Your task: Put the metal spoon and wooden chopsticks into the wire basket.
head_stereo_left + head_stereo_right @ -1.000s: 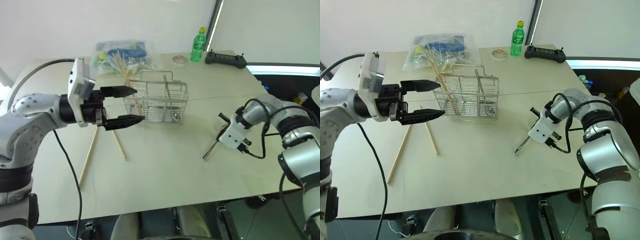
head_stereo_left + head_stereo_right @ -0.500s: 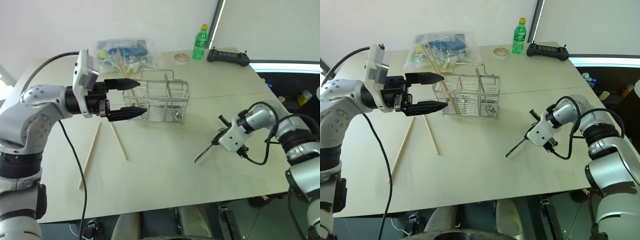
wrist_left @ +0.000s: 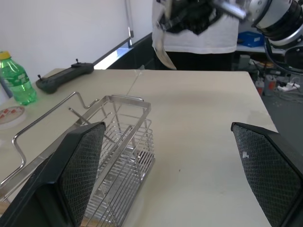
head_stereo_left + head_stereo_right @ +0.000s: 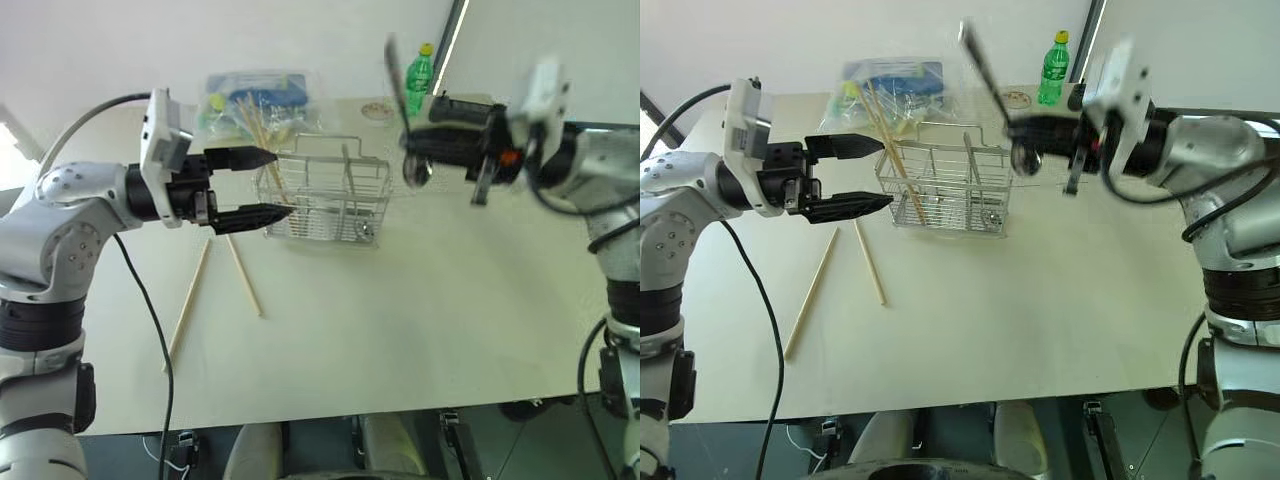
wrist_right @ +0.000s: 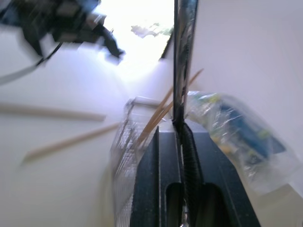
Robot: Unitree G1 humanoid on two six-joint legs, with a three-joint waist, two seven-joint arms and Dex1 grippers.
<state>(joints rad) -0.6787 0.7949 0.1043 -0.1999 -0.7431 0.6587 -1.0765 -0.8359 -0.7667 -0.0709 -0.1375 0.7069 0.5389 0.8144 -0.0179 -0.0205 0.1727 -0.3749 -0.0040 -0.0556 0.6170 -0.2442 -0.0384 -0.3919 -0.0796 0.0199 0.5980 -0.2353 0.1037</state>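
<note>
Right hand (image 4: 1025,140): upper middle of the right eye view, raised above the bench, fingers clamped tight on the spoon.
Spoon (image 4: 1025,157): held in the air, round bowl low, just right of the basket's top edge; the dark handle slants up and to the left toward the top of the frame; blurred.
Left hand (image 4: 262,185): left of centre in the left eye view, level, pointing right, its two black fingers spread wide with nothing between them, tips just at the basket's left end.
Basket (image 4: 330,200): upright on the bench, upper centre of the frame, between the two hands.
Chopsticks in basket (image 4: 268,165): pale sticks lean up and left out of its left end.
Chopsticks on bench (image 4: 243,277): two lie loose, lower left of the basket, one (image 4: 188,305) further left, apart from each other.
Plastic bag (image 4: 255,95): behind the basket, at the top of the frame.
Green bottle (image 4: 420,72): top of frame, right of the bag.
Bench (image 4: 420,320): pale, flat.
</note>
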